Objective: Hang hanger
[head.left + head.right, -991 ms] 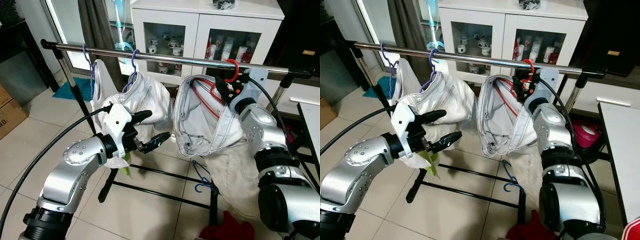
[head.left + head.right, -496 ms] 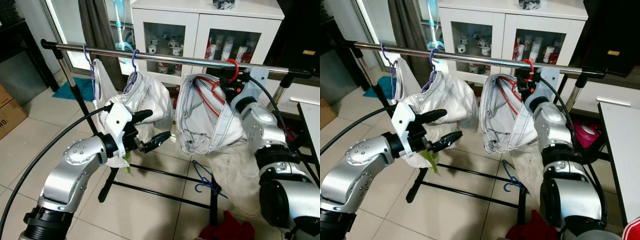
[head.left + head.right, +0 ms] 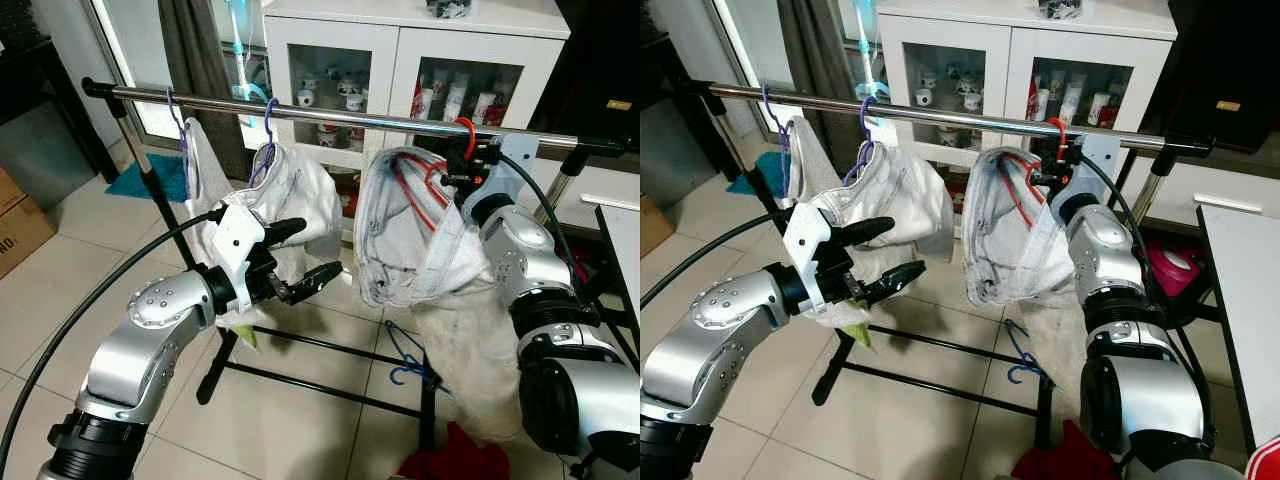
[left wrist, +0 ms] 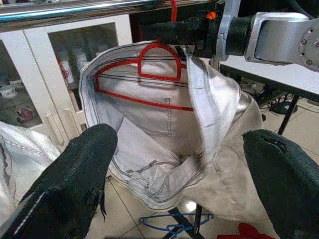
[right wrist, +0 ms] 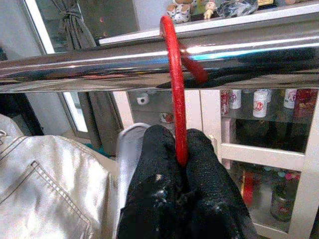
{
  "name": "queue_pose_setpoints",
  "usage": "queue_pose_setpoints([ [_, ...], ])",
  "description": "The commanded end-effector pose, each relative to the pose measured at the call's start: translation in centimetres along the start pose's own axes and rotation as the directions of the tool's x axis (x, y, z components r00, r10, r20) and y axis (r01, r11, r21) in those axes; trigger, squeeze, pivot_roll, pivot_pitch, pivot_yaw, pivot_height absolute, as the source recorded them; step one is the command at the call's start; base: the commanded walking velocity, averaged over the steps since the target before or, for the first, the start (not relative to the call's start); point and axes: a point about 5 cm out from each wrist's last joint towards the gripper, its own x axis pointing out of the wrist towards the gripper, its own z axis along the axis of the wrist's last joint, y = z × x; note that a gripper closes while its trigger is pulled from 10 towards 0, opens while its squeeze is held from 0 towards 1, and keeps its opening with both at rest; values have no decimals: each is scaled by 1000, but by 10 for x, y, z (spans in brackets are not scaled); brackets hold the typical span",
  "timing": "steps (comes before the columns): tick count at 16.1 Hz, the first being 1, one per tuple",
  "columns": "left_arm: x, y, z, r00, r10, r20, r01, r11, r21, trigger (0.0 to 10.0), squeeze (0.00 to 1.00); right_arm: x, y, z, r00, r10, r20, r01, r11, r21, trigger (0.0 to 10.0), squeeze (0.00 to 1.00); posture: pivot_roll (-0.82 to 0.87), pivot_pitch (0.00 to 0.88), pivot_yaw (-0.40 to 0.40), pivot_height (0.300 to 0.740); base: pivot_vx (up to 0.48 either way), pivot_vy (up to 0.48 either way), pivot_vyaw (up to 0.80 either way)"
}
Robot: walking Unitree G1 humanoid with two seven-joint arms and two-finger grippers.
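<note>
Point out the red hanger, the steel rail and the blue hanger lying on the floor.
red hanger (image 5: 175, 74), right wrist view, on its hook.
steel rail (image 3: 330, 115), left eye view, mid-span.
blue hanger (image 3: 402, 352), left eye view, on its frame.

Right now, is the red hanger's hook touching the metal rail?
Touching. The right wrist view shows the red hanger's hook curled over the metal rail, resting on top, with the right gripper pinching it.

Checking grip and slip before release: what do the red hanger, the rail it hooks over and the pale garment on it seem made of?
Red hanger: likely plastic, uniformly coloured and smooth. Horizontal rail: polished metal with mirror-like reflections. Pale garment: looks like light denim, with stitched seams and a waistband. The right gripper pinches the hook; the left gripper is open.
</note>
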Motion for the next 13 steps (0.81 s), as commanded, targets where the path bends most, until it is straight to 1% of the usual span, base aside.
queue_pose_setpoints([
  [1,3,1,4,1000,-3,-1,3,1000,19,10000,439,3,2,6,1000,10,17,-9,1000,-16,0,0,-101,0,58,740,0,0,0],
  [4,3,2,4,1000,1,2,-1,1000,22,10000,435,3,2,7,999,14,30,-13,999,-33,0,0,-101,0,58,740,0,0,0],
  [8,3,3,4,1000,11,5,-11,1000,26,10000,435,-2,6,17,992,47,120,-43,999,-34,0,0,-102,0,59,740,0,0,0],
  [9,3,3,4,1000,12,5,-12,1000,26,10000,439,-6,8,23,984,59,170,-54,998,-33,0,0,-103,0,61,740,0,0,0],
  [10,3,3,4,1000,12,5,-12,1000,26,10000,439,-7,8,25,982,60,181,-55,998,-34,0,0,-104,0,61,740,0,0,0],
  [13,3,4,4,1000,14,5,-14,1000,24,10000,435,-15,12,37,960,92,263,-79,995,-62,0,0,-108,0,66,740,0,0,0],
])
